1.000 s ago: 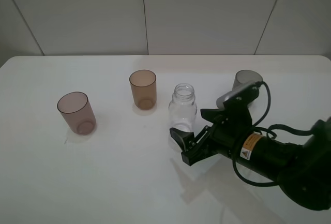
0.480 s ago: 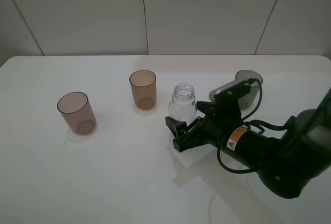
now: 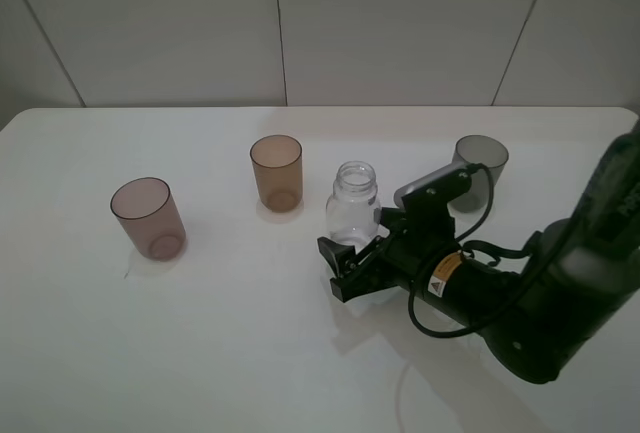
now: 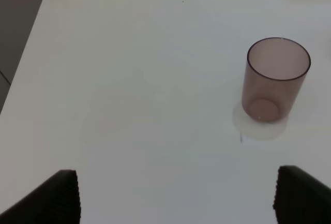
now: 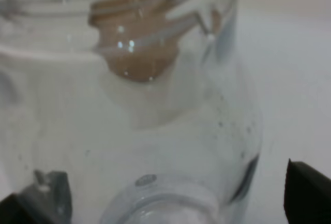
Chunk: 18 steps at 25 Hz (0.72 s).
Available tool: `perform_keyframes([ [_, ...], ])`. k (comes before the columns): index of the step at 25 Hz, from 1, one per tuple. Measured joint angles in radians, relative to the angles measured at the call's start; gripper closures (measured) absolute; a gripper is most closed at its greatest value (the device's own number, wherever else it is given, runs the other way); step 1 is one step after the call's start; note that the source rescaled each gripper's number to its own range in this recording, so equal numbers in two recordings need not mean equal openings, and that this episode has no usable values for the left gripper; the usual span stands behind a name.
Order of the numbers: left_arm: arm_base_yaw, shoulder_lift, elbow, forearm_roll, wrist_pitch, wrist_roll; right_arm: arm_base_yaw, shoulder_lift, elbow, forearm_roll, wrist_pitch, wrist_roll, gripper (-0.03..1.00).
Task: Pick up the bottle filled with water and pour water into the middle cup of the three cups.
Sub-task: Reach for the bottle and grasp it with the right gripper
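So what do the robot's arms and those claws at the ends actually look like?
The right arm is thick, glossy black, with a small yellow warning sticker. A black cable loops over it, and a silver-grey block sits above the wrist. The right gripper is black with two fingers. The left gripper's fingers are black with ribbed faces.

We see 3 translucent tumblers: a pinkish-mauve cup (image 3: 148, 218), an amber middle cup (image 3: 276, 173) and a smoky grey cup (image 3: 478, 168). The bottle (image 3: 352, 208) is clear and colourless. The table (image 3: 230, 353) is plain white, and the right arm (image 3: 500, 303) is black with a yellow label (image 3: 437, 288).
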Motion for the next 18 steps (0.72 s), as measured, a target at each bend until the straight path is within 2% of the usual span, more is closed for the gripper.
perform_keyframes([
  [2,0.000,0.000,0.000,0.000,0.000,0.000,0.000,0.000,-0.002,0.000,0.000,0.000,0.17],
  [5,0.000,0.000,0.000,0.000,0.000,0.000,0.000,0.000,-0.002,-0.001,0.000,0.000,0.33],
  [14,0.000,0.000,0.000,0.000,0.000,0.000,0.000,0.000,-0.043,-0.003,-0.001,-0.001,0.39],
  [16,0.000,0.000,0.000,0.000,0.000,0.000,0.000,0.000,-0.045,-0.002,-0.001,-0.001,0.43],
  [17,0.000,0.000,0.000,0.000,0.000,0.000,0.000,0.000,-0.045,-0.003,-0.001,-0.001,0.51],
  [18,0.000,0.000,0.000,0.000,0.000,0.000,0.000,0.000,-0.045,-0.004,-0.001,-0.001,0.70],
])
